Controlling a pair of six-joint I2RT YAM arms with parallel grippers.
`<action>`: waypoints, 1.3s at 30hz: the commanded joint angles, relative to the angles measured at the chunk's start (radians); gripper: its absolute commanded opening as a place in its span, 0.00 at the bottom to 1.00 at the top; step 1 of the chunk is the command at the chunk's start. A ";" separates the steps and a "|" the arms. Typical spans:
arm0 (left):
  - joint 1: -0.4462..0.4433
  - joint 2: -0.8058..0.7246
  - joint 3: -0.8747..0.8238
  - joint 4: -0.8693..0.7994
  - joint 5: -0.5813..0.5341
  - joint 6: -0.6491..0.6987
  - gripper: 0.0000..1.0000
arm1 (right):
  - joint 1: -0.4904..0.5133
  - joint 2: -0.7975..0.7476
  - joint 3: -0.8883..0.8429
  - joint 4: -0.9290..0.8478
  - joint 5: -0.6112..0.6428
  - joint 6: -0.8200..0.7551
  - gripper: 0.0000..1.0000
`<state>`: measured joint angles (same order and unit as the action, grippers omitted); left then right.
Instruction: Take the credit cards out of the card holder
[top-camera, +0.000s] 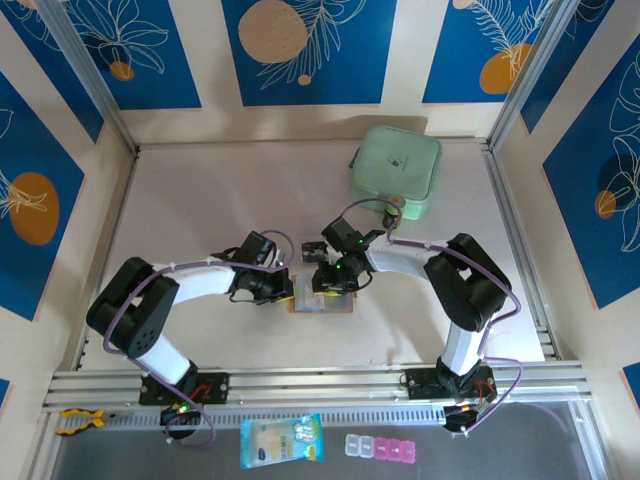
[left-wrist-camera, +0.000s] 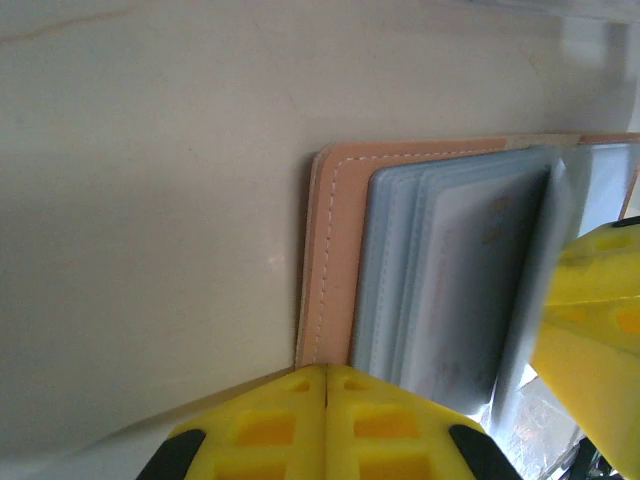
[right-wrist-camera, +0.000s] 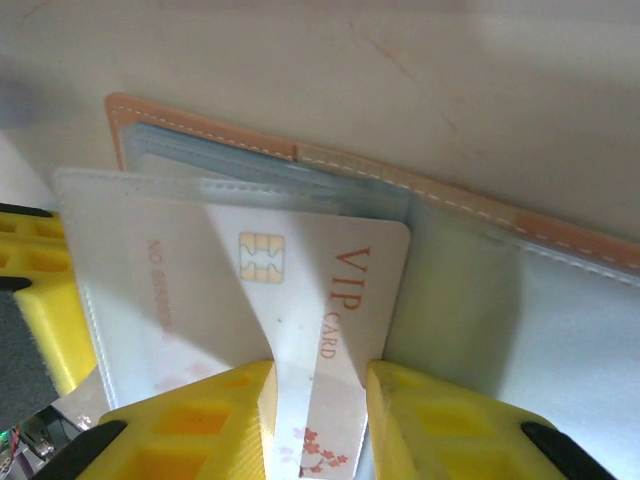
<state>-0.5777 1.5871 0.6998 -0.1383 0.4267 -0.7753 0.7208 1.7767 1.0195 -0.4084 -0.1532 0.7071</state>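
The salmon-tan card holder (top-camera: 320, 302) lies open on the table between both arms, its grey-clear pockets (left-wrist-camera: 450, 270) facing up. A white credit card (right-wrist-camera: 335, 290) with a chip and "VIP CARD" lettering sticks partly out of a milky sleeve (right-wrist-camera: 130, 290). My right gripper (right-wrist-camera: 320, 375) is part open around this card, one yellow finger on each side of it. My left gripper (left-wrist-camera: 327, 372) is shut on the edge of the card holder. Its tips sit at the near edge of the card holder's left cover (left-wrist-camera: 335, 250). From above, the left gripper (top-camera: 283, 290) is at the holder's left edge and the right gripper (top-camera: 335, 285) is over its middle.
A mint-green zip pouch (top-camera: 395, 170) lies at the back right of the table. A blue packet (top-camera: 282, 440) and a pink pill box (top-camera: 385, 447) lie below the front rail. Frame posts and walls bound the table on both sides.
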 joint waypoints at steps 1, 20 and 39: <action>0.015 -0.003 -0.016 -0.029 0.005 0.022 0.00 | 0.008 -0.026 0.008 -0.041 0.027 -0.009 0.30; -0.004 -0.057 0.029 -0.036 0.019 0.000 0.00 | 0.012 -0.073 -0.012 -0.010 0.013 0.003 0.30; -0.061 0.048 0.070 0.012 0.022 -0.026 0.00 | -0.007 -0.085 -0.051 0.007 -0.002 0.011 0.31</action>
<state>-0.6289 1.6142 0.7490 -0.1181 0.4419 -0.8036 0.7212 1.7226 0.9905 -0.4046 -0.1314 0.7078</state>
